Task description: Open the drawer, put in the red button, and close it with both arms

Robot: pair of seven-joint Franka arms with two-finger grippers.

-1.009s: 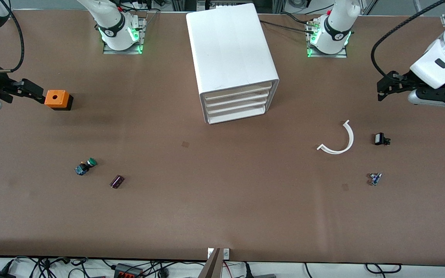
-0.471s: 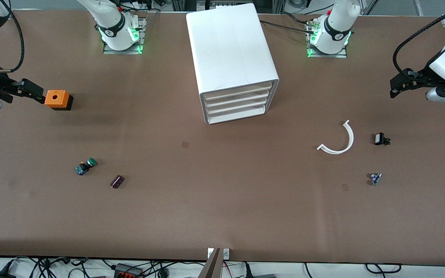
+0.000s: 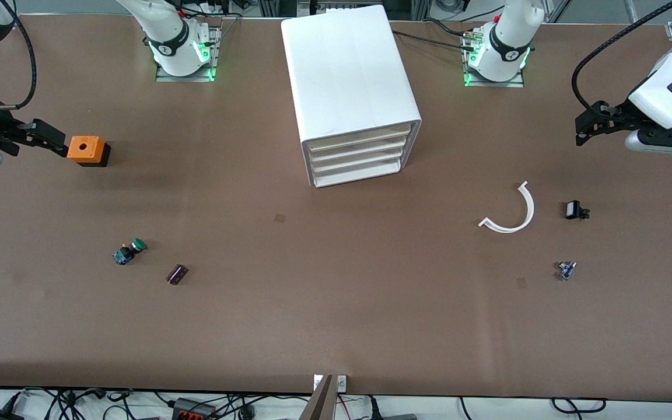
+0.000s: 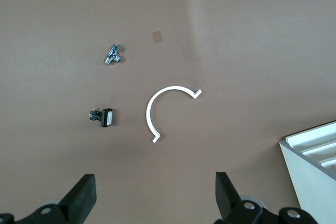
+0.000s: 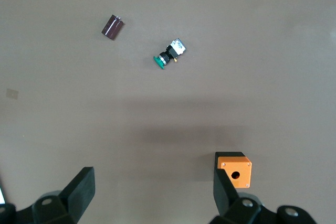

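The white cabinet (image 3: 350, 87) stands mid-table between the arm bases, and its corner shows in the left wrist view (image 4: 315, 171). All four of its drawers (image 3: 356, 156) are pushed in. No red button shows in any view. My left gripper (image 3: 582, 131) is open and empty in the air over the left arm's end of the table; its wrist view (image 4: 155, 182) shows bare table between the fingers. My right gripper (image 3: 50, 139) is open and empty at the right arm's end, right beside the orange box (image 3: 86, 150), which also shows in the right wrist view (image 5: 234, 170) next to that gripper (image 5: 152, 178).
A green-capped button (image 3: 129, 252) and a dark purple cylinder (image 3: 177, 274) lie toward the right arm's end, nearer the camera. A white curved strip (image 3: 517, 213), a black switch (image 3: 573, 210) and a small metal fitting (image 3: 566, 269) lie toward the left arm's end.
My left gripper swung out toward the table's end and has come back a little toward the cabinet. The right arm and all objects have not moved.
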